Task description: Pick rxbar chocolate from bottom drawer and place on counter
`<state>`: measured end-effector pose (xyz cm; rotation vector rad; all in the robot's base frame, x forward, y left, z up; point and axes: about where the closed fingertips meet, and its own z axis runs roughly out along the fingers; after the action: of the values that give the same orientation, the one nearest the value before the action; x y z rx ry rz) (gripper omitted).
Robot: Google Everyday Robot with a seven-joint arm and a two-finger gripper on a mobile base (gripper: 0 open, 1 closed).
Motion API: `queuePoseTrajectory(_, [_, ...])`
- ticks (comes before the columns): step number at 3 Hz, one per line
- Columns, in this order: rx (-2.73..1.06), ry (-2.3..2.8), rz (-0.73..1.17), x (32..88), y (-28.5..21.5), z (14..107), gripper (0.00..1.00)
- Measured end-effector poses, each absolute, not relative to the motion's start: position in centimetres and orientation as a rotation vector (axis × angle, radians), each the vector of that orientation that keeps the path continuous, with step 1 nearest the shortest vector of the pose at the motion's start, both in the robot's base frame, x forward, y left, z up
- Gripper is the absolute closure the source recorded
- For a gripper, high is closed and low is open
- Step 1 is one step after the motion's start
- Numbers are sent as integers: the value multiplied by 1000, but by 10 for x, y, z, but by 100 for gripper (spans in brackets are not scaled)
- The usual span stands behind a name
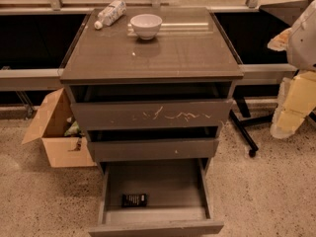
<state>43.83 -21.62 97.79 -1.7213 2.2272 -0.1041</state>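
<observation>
The bar (134,200) is small, flat and black with pale print. It lies flat on the grey floor of the bottom drawer (155,227), left of centre and close to the front wall. The drawer is pulled well out and has a plain front. The counter (153,58) above is a glossy grey-brown square top. The tool (289,117) hangs at the right edge, beside the cabinet and well apart from the bar.

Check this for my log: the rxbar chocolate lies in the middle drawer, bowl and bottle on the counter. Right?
No: the camera view shows the rxbar chocolate in the bottom drawer; bowl and bottle are on the counter. The claw is at the right edge, apart from the drawer.
</observation>
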Motion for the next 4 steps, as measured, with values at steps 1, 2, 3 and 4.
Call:
queuePoseTrajectory(1, [-1721,2227,-104,438,-216,978,0])
queuePoseTrajectory(2, [-1708,2205,-28,446,-212,952,0])
queuePoseTrajectory(3, [-1699,2138,137,458,-197,905,0])
queuePoseTrajectory(4, [-1669,2070,271,468,-178,867,0])
